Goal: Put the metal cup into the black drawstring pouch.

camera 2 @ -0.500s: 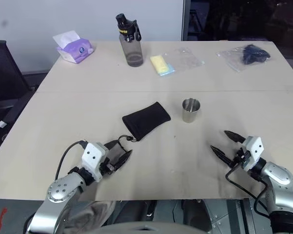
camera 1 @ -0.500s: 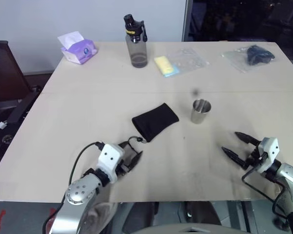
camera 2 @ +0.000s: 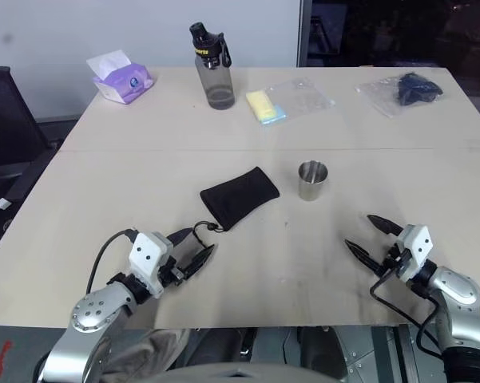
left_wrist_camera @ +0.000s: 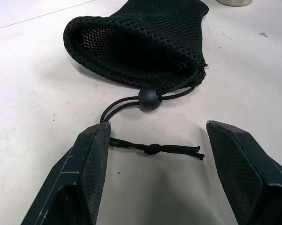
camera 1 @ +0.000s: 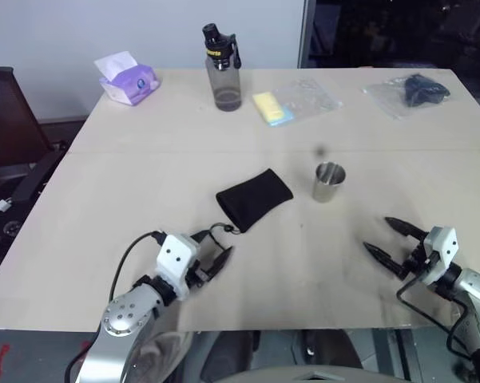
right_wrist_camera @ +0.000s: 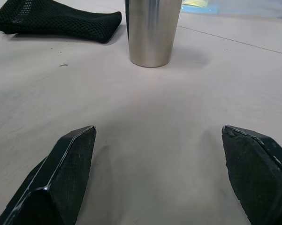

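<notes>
The metal cup (camera 1: 329,182) stands upright near the middle of the table, right of the black drawstring pouch (camera 1: 254,198). The pouch lies flat with its mouth toward my left gripper (camera 1: 216,249). In the left wrist view the pouch's mouth (left_wrist_camera: 141,42) gapes, and its cord with a bead toggle (left_wrist_camera: 149,98) trails between the open fingers (left_wrist_camera: 89,164). My right gripper (camera 1: 377,233) is open low over the table's front right, nothing between its fingers. It points at the cup (right_wrist_camera: 152,30), which stands well ahead of it.
At the table's far side stand a grey bottle with a black cap (camera 1: 223,68), a purple tissue pack (camera 1: 128,80), a yellow item in clear plastic (camera 1: 283,104) and a dark object in a clear bag (camera 1: 415,89). A dark chair (camera 1: 8,112) is at the left.
</notes>
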You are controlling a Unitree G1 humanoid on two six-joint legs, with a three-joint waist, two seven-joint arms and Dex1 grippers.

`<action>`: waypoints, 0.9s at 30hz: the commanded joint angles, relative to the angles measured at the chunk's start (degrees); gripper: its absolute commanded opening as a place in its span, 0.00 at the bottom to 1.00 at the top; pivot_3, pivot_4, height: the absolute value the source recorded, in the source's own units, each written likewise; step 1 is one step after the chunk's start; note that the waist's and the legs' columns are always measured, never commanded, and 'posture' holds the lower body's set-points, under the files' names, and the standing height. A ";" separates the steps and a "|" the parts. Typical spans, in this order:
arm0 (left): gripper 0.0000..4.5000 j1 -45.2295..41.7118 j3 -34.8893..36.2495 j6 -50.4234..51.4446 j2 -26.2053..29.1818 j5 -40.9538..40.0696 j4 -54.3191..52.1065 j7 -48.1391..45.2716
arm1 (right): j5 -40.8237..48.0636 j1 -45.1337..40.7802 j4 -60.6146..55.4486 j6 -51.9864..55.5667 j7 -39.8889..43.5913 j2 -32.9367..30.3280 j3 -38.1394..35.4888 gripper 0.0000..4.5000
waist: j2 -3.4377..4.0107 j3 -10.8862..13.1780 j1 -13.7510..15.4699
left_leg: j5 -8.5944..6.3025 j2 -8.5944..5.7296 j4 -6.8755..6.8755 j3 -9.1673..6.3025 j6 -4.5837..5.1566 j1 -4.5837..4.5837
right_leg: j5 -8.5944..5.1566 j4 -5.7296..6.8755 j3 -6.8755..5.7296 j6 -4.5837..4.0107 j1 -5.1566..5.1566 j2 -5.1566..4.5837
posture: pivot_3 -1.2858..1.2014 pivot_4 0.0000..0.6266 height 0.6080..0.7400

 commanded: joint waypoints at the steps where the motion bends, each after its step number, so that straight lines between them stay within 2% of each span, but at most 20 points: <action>1: 0.74 -0.24 1.27 -0.93 0.78 -0.74 -2.01 -0.54 | 1.78 0.41 -1.34 -1.19 0.89 0.24 -1.01 0.96 | 0.00 0.00 0.00 | 0.00 0.00 0.00 -0.01 0.00 0.00 | 0.00 0.00 0.00 0.00 0.00 0.00 | 0.52 0.24 1.00; 8: 0.74 -4.26 5.12 -2.28 1.40 -3.40 1.22 -1.74 | 3.15 2.59 -6.15 -0.81 3.46 0.83 1.00 0.96 | 0.05 -0.03 0.03 | 0.00 0.03 0.00 -0.02 0.00 0.00 | 0.00 0.00 -0.03 0.00 0.00 0.02 | 0.52 0.24 1.00; 11: 0.74 -6.60 6.20 -4.36 3.60 -3.49 2.74 -4.39 | 3.58 4.49 -10.55 -0.14 4.22 1.14 2.73 0.96 | 0.07 -0.03 0.03 | 0.00 0.05 0.00 -0.02 0.00 0.00 | 0.00 0.00 -0.03 0.01 0.00 0.04 | 0.52 0.24 1.00; 16: 0.74 -9.57 3.48 -13.71 12.78 2.02 7.19 -13.42 | 6.47 7.61 -21.75 6.36 4.33 0.12 7.04 0.96 | 0.13 -0.04 -0.09 | -0.01 0.16 -0.01 0.02 -0.01 0.00 | -0.02 -0.01 -0.02 -0.05 -0.02 0.09 | 0.52 0.24 1.00; 18: 0.74 -12.88 3.32 -16.36 14.29 3.67 10.18 -13.89 | 7.54 7.40 -25.44 9.01 2.54 0.62 8.02 0.96 | 0.14 -0.03 0.04 | -0.01 0.15 -0.01 0.06 -0.01 0.00 | -0.04 -0.01 0.01 -0.08 -0.03 0.07 | 0.52 0.24 1.00; 21: 0.74 -17.79 1.31 -26.19 17.88 10.47 16.48 -14.40 | 7.69 6.76 -28.26 10.73 0.11 1.44 8.56 0.96 | 0.11 -0.05 0.29 | -0.01 0.16 0.00 0.04 -0.02 -0.02 | -0.04 -0.01 -0.06 -0.08 -0.03 0.06 | 0.52 0.24 1.00; 27: 0.74 -26.19 -1.24 -40.11 20.15 18.64 27.08 -11.47 | 6.86 7.92 -29.55 10.64 -1.49 1.88 8.71 0.96 | 0.11 -0.04 1.00 | -0.01 0.16 -0.01 0.10 -0.02 -0.03 | 0.14 -0.06 -0.06 0.06 -0.07 0.06 | 0.52 0.24 1.00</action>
